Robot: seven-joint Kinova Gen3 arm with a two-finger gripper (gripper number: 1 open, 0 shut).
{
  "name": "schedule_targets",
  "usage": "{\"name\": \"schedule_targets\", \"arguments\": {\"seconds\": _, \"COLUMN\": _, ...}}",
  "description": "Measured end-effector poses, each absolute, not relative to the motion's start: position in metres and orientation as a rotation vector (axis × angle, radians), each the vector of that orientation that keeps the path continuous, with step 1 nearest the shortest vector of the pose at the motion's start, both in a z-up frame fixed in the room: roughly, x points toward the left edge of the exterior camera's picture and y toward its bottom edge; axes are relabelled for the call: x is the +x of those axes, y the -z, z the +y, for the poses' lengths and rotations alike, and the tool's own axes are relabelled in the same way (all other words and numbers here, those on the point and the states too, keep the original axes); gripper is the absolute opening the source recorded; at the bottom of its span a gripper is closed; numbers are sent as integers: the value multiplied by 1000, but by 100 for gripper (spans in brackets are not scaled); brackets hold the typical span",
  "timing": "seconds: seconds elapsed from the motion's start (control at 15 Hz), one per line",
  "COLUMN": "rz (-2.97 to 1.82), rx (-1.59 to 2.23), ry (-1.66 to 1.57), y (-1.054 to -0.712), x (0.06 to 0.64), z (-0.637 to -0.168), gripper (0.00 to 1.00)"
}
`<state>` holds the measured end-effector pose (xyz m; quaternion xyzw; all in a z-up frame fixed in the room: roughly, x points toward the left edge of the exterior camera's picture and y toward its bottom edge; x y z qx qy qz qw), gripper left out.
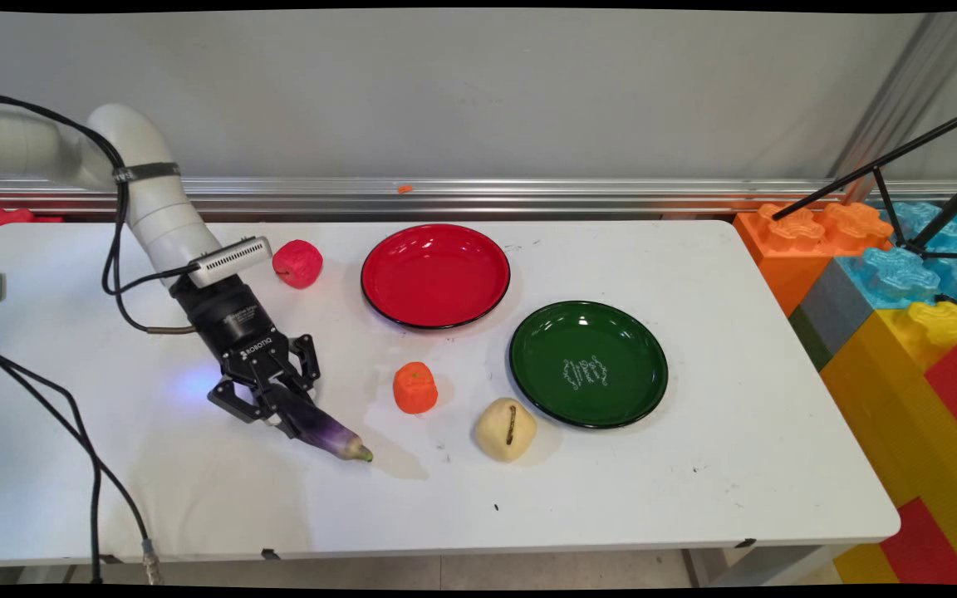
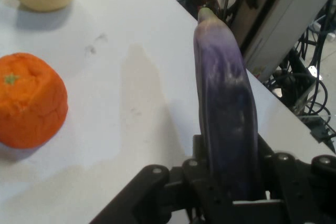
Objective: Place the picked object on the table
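Observation:
My gripper [image 1: 283,415] is shut on a purple eggplant [image 1: 329,434] at its thick end, low over the left front part of the white table [image 1: 653,498]. The eggplant's green tip points to the right and forward. In the hand view the eggplant [image 2: 226,124] rises from between the black fingers, held a little above the tabletop. An orange toy fruit [image 1: 415,388] lies just right of the gripper, also seen in the hand view as the orange fruit [image 2: 29,100] at left. A pale yellow fruit [image 1: 506,428] lies farther right.
A red plate [image 1: 379,291] sits at the table's back middle, a green plate [image 1: 528,390] to its right. A red toy fruit [image 1: 297,263] lies behind the gripper. Big coloured blocks [image 1: 902,332] stand beyond the right edge. Black cables [image 1: 88,465] hang at left.

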<state>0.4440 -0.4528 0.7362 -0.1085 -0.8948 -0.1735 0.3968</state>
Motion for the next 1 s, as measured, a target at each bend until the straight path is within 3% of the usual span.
{"name": "schedule_targets", "arguments": {"seconds": 0.6, "rz": -2279, "rx": -292, "ry": 424, "y": -726, "x": 439, "z": -458, "gripper": 0}}
{"name": "schedule_targets", "arguments": {"seconds": 0.67, "rz": -2277, "rx": -292, "ry": 424, "y": -725, "x": 438, "z": -459, "gripper": 100}}
{"name": "schedule_targets", "arguments": {"seconds": 1.0, "rz": -2277, "rx": -291, "ry": 420, "y": -723, "x": 434, "z": -462, "gripper": 100}}
